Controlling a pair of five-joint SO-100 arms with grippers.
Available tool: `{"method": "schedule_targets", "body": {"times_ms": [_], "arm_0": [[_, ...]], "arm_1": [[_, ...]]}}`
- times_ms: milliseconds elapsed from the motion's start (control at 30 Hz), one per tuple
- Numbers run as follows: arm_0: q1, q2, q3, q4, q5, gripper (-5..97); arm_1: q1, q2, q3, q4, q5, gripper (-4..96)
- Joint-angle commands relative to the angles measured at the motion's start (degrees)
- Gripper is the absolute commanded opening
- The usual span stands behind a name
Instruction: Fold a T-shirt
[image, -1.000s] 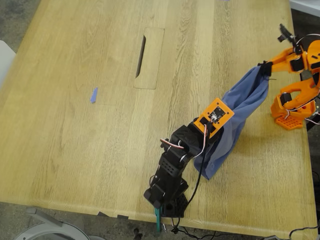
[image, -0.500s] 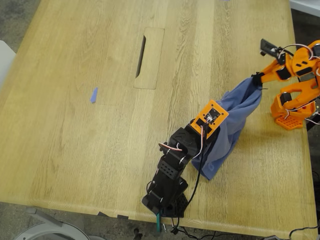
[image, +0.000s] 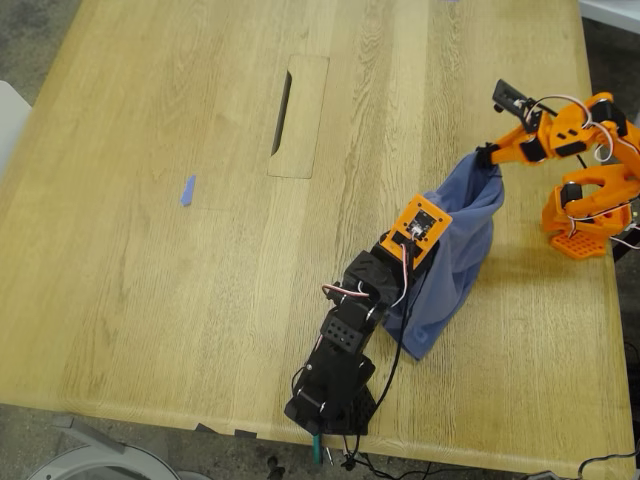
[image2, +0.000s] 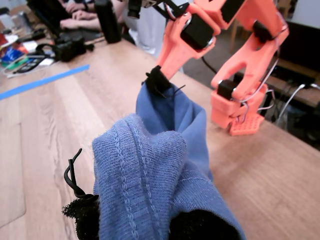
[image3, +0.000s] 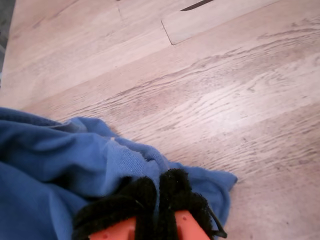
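The slate-blue T-shirt (image: 452, 265) hangs bunched between my two arms, its lower end resting on the table (image: 150, 300); no print shows. My first gripper (image2: 142, 220), on the black arm under the orange camera mount (image: 420, 228), is shut on a hemmed fold of the T-shirt (image2: 150, 165). My second gripper (image: 487, 155), on the orange arm at the exterior view's right, is shut on the cloth's other raised end (image2: 159, 80). In the second wrist view its black pads (image3: 175, 192) pinch the T-shirt (image3: 50, 165) above the wood.
A small blue scrap (image: 187, 190) lies at the exterior view's left. A rectangular cutout with a slot (image: 299, 115) is set into the tabletop. The orange arm's base (image: 578, 228) stands near the table's edge at the exterior view's right. Blue tape (image2: 45, 82) and a person's hands (image2: 75, 22) lie beyond.
My second gripper has swung toward the exterior view's left with its end of the T-shirt, closing on my first gripper. The cloth between them has slackened and bunched.
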Motion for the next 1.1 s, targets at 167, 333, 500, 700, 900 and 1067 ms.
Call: {"method": "schedule_targets", "body": {"times_ms": [167,333,500,700,900,1067], "arm_0": [[-7.6,3.5,8.1,-14.2,1.3,0],[-14.3,3.3,13.4,-19.5,1.1,0],[-19.7,3.2,19.7,-23.6,0.9,0],[-24.1,-0.1,26.6,-33.4,0.8,0],[-29.3,-12.2,26.5,-46.5,0.7,0],[-32.1,-19.3,24.9,-50.7,0.8,0]], "arm_1": [[6.8,-2.2,7.2,-19.2,-1.6,1.3],[10.1,-6.4,12.4,-32.1,-1.8,1.3],[10.7,-9.2,17.7,-40.5,-1.7,1.2],[12.8,-11.8,23.9,-50.7,-2.0,0.8],[15.6,-17.6,27.0,-61.0,-2.4,0.7],[19.1,-23.1,24.8,-66.0,-2.5,0.8]]}}
